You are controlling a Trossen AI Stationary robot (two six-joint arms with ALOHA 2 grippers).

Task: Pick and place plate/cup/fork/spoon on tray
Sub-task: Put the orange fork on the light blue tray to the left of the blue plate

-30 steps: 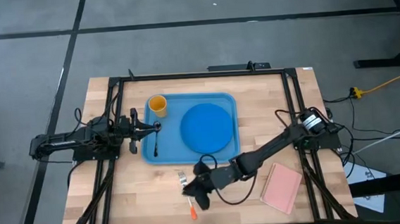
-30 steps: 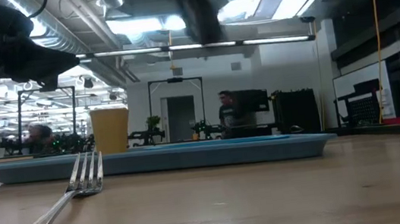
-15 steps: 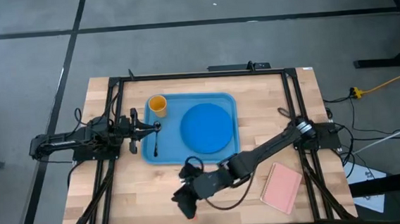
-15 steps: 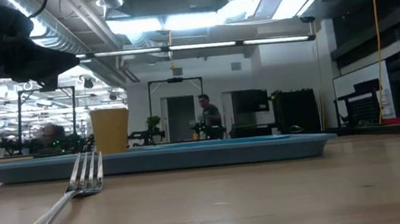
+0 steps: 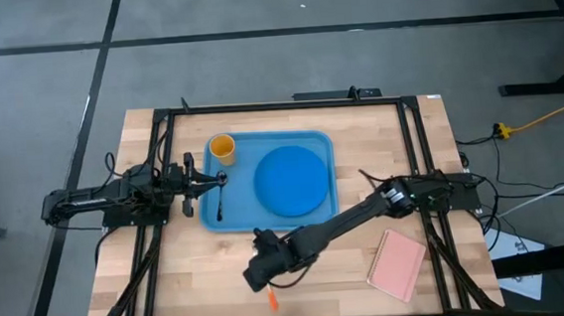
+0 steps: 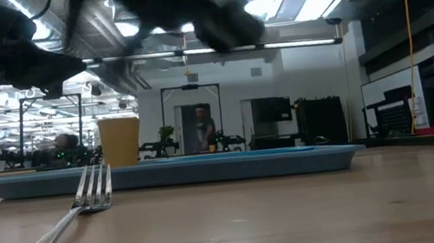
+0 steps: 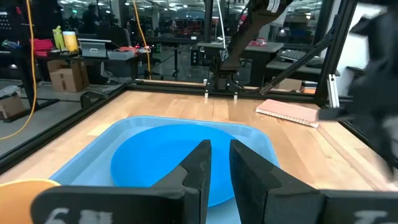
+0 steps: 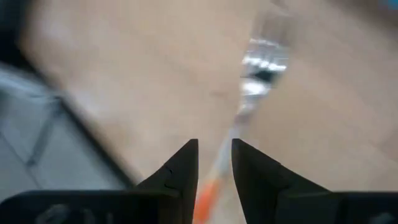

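The light blue tray (image 5: 246,170) holds the deep blue plate (image 5: 290,179), the yellow-orange cup (image 5: 222,147) at its far left corner, and the dark spoon (image 5: 218,202) along its left side. The fork (image 6: 86,200) lies flat on the wood in front of the tray, its orange handle tip (image 5: 271,300) toward the near edge. My right gripper (image 5: 257,272) hovers over the fork, fingers a narrow gap apart, with the fork (image 8: 249,93) below and ahead. My left gripper (image 5: 212,181) waits at the tray's left rim, fingers (image 7: 202,162) a narrow gap apart, empty.
A pink book (image 5: 397,263) lies on the table at the near right. Black frame rails run along the table's left, right and far sides. Bare wood lies in front of the tray around the fork. People move in the room behind.
My right gripper has moved a little toward the table's left edge and now hovers over the fork, with its arm stretched out lower across the table. The fork has stayed where it lay.
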